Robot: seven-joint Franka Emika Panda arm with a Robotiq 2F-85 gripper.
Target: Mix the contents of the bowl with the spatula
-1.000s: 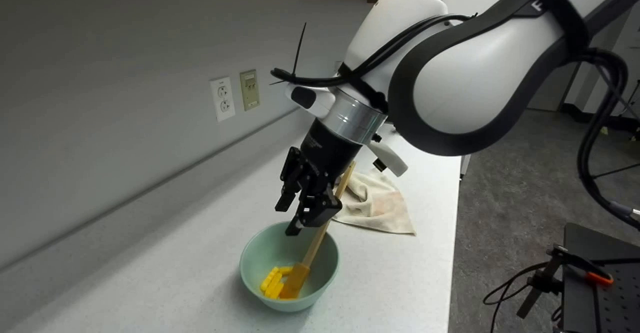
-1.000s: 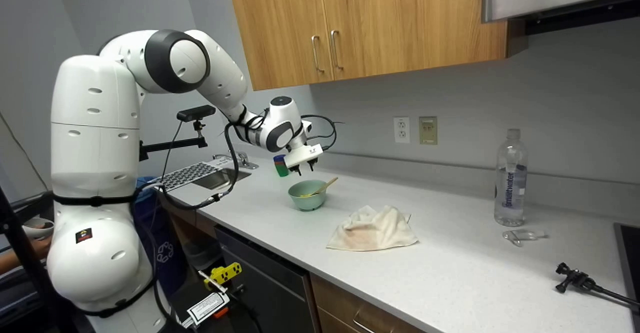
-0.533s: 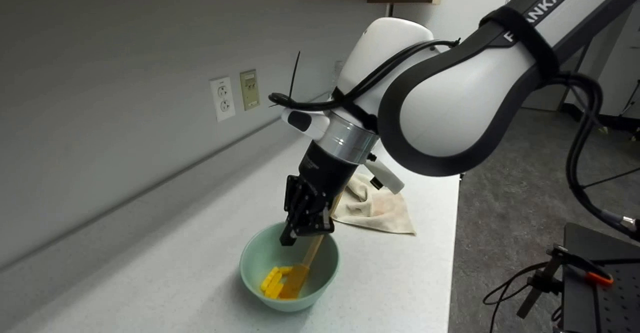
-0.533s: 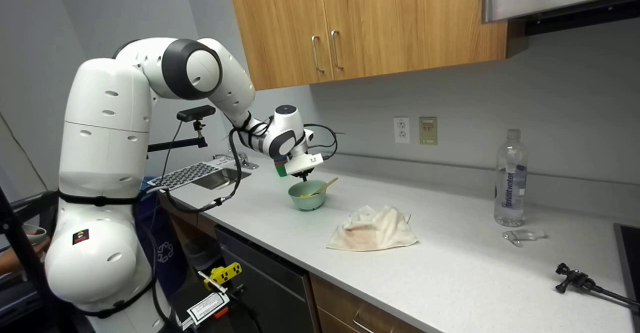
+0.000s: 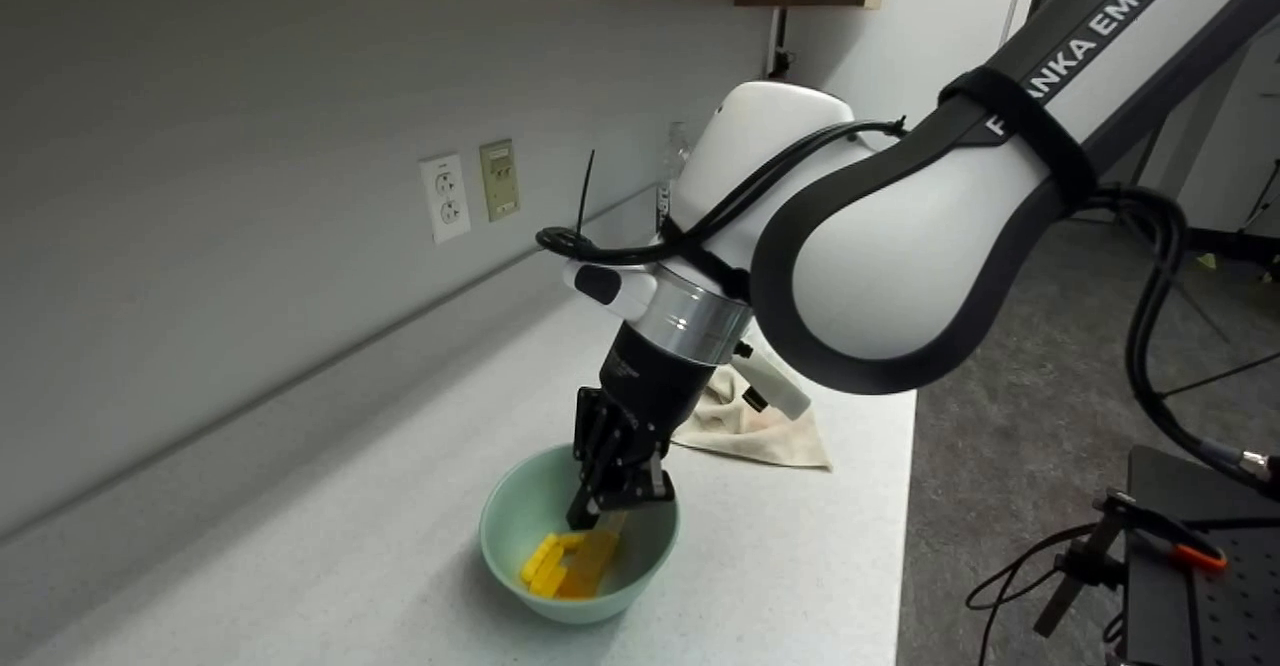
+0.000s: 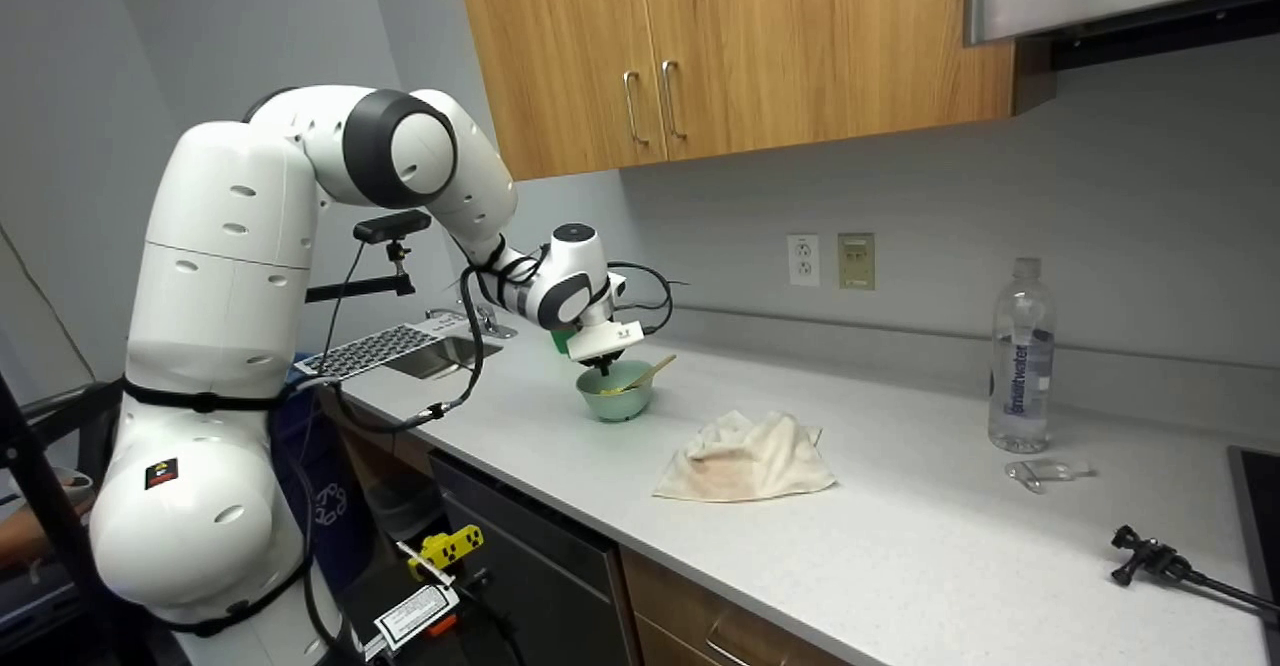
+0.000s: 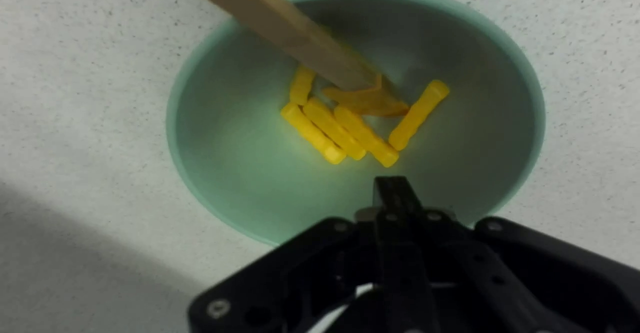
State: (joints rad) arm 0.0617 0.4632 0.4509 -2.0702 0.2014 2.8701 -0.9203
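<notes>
- A pale counter (image 6: 900,526) runs through the room, cut off at the bottom in both exterior views.
- Above it hang wooden cupboards (image 6: 780,56), their tops out of sight.
- The white robot arm (image 6: 225,276) reaches across, blocking some of what stands behind it.
- A rumpled cream cloth (image 6: 745,458) lies on the counter, one side tucked from sight behind the arm in an exterior view.
- A water bottle (image 6: 1020,376) stands upright well down the counter; in an exterior view only a sliver clears the arm.
- The green bowl (image 6: 613,408) sits upright on the counter, near the cloth.
- The black gripper (image 7: 394,185) hangs over it with jaws together; I can't tell whether the tips sit below the rim.
- The spatula (image 7: 295,33) leans in the bowl, blade down, handle out over the rim; the gripper hides most of the handle in an exterior view.
- By the bottle lies a small clear thing (image 6: 1050,471) I can't make out.
- The yellow sticks (image 7: 312,133) lie in the bowl beside the blade; five show in the wrist view.
</notes>
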